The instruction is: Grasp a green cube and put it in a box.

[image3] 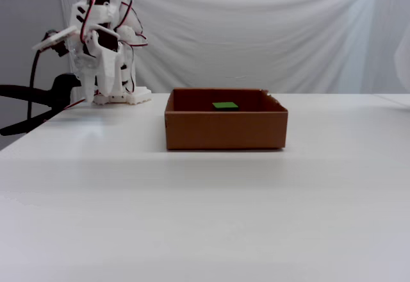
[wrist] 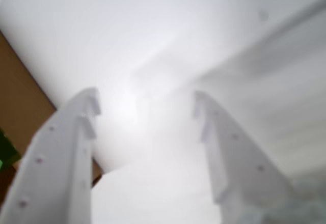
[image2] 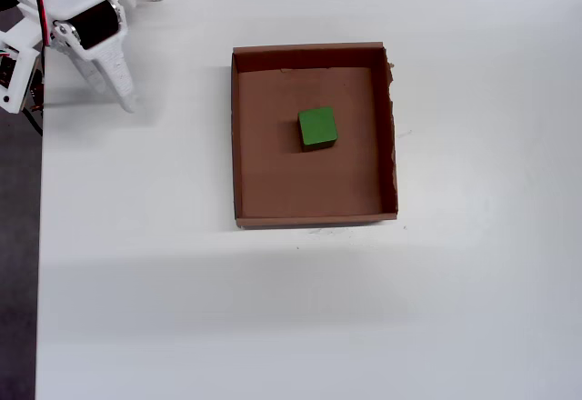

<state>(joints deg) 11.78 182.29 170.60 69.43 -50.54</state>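
White table (image2: 273, 327), white drape behind. Gripper (image2: 123, 91) parked well left of box (image2: 238, 145), fingers parted, holding nothing. Green cube (image2: 317, 128) sits inside box, near centre. Judgement: task done; keep arm clear of box

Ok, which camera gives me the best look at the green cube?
The overhead view: the green cube shows whole, lying inside the box. The fixed view shows only its top above the box wall; the wrist view catches a blurred green sliver at its left edge.
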